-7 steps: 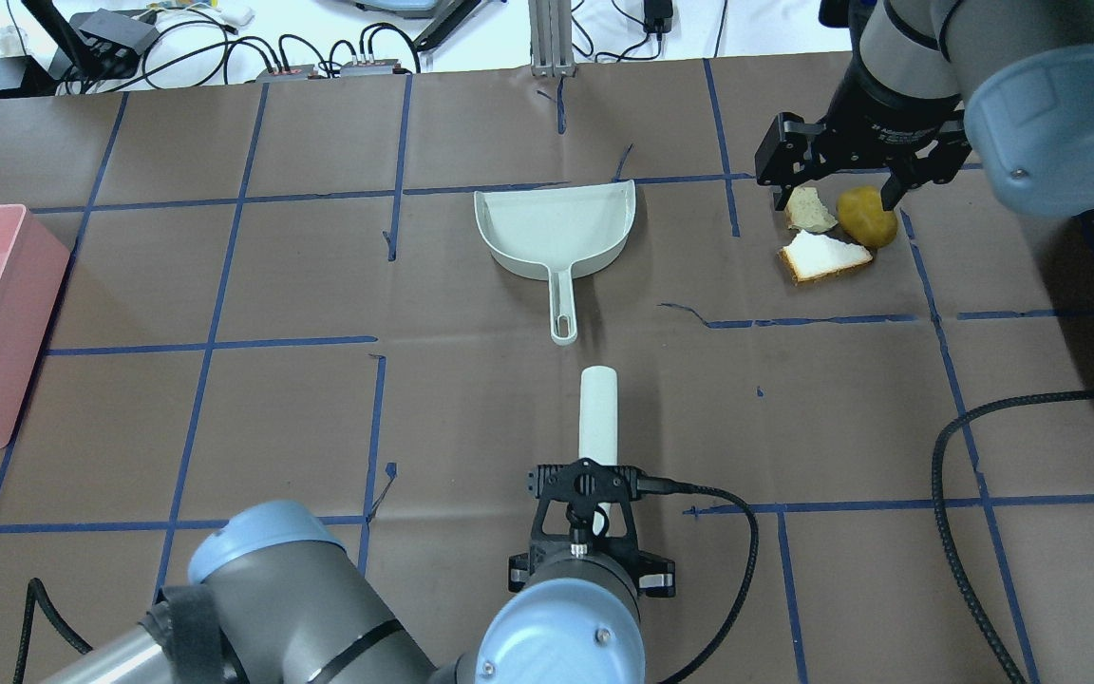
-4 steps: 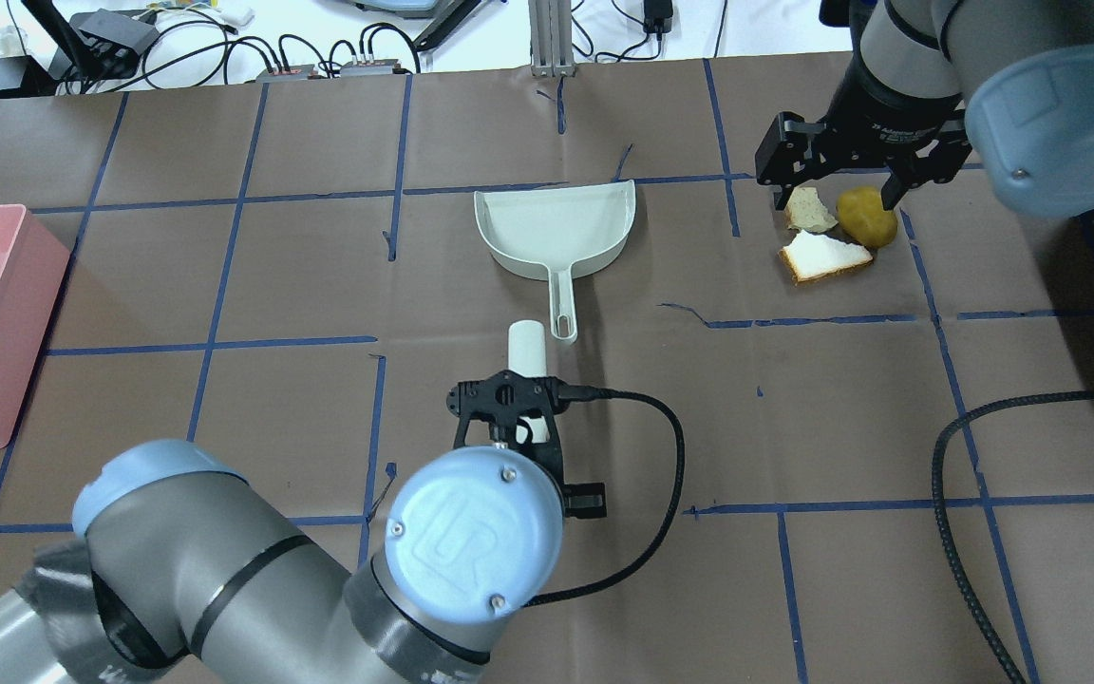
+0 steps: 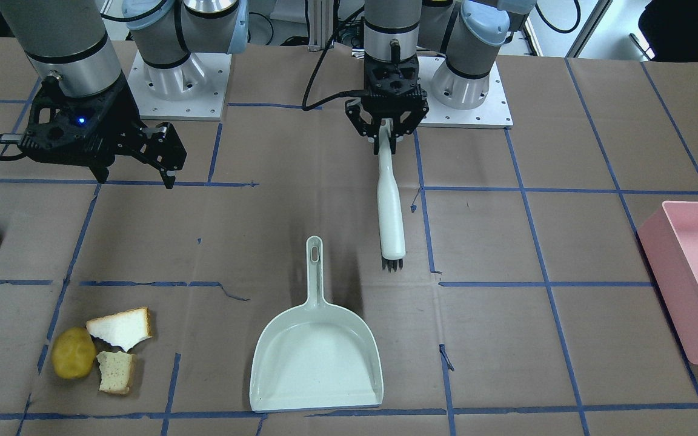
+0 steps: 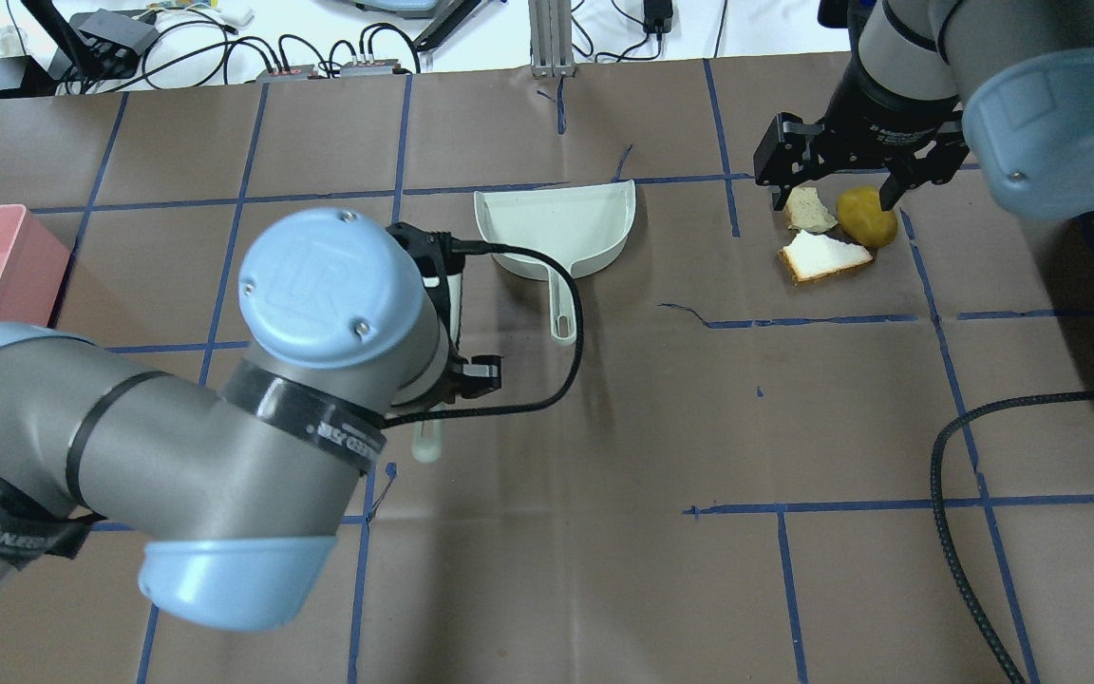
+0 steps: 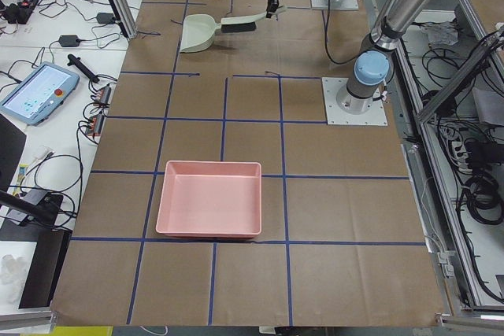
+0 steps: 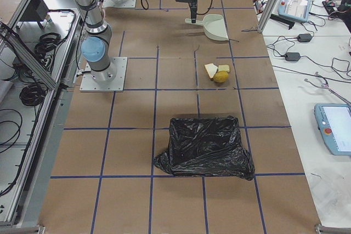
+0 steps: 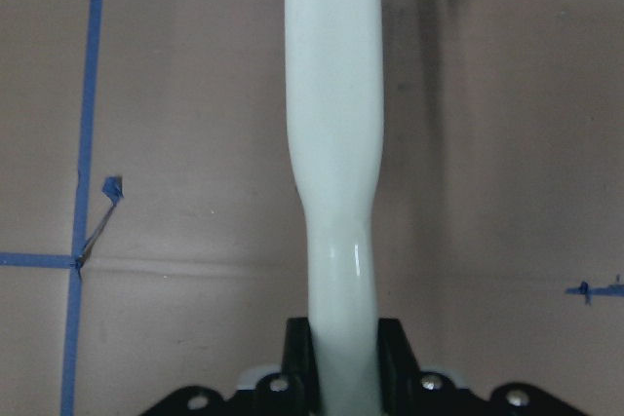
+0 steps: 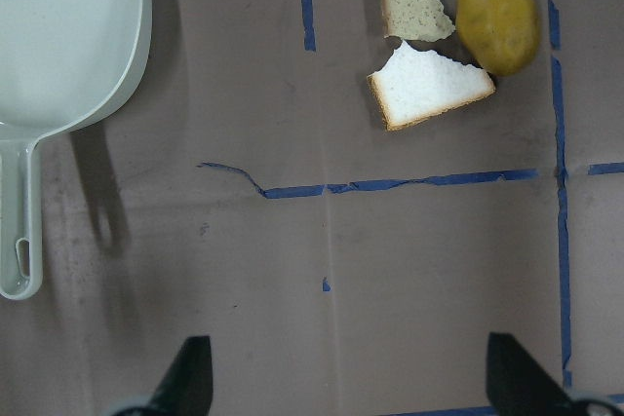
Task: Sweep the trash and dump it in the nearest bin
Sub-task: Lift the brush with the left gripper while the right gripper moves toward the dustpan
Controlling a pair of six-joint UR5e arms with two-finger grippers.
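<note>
My left gripper [image 3: 387, 134] is shut on the handle of a white brush [image 3: 390, 206] with dark bristles, held just beside the handle of the pale green dustpan [image 3: 315, 363]. The left wrist view shows the fingers [image 7: 297, 358] clamped on the brush handle [image 7: 331, 143]. In the overhead view my left arm hides most of the brush [image 4: 426, 446]. The trash lies together: yellow potato ball [image 3: 73, 352], white bread slice [image 3: 122, 327], speckled chunk [image 3: 116, 370]. My right gripper [image 4: 834, 198] is open and empty above the trash [image 8: 424, 85].
A pink bin [image 3: 694, 284] stands on the table on my left side. A black-bagged bin [image 6: 205, 146] stands on my right side, close to the trash. A black cable [image 4: 946, 456] lies at the right.
My left arm has swung left and forward with the brush, and its wrist now fills the left of the overhead view. The right gripper, dustpan and trash have not moved.
</note>
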